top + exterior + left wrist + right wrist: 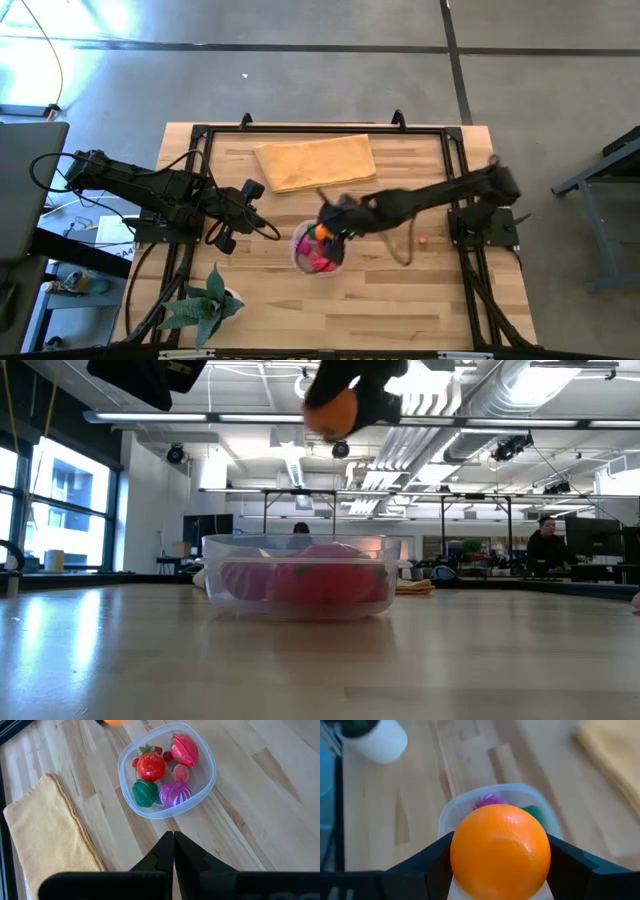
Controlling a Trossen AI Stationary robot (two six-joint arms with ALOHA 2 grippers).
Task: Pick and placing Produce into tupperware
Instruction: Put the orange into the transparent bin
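Observation:
The clear round tupperware [318, 250] stands on the table's middle and holds several pieces of toy produce: a red tomato [151, 766], a green piece [144, 793], a magenta piece [175, 793] and a pink one [184, 749]. My right gripper [325, 232] hovers above the tupperware's far rim, shut on a toy orange [500, 851]. My left gripper [173, 851] is shut, holds nothing and waits left of the tupperware [167, 770]. My right gripper pinches the orange's two opposite sides [546, 855] between its two fingers. It comes slanting down from the table's right side. The orange [331, 412] is lifted clear, well above the tupperware [297, 575].
A tan folded cloth [315, 160] lies at the table's far middle. A green spiky plant in a white pot [205, 305] stands at the near left. One small pink piece [424, 239] lies on the wood near the right arm's base.

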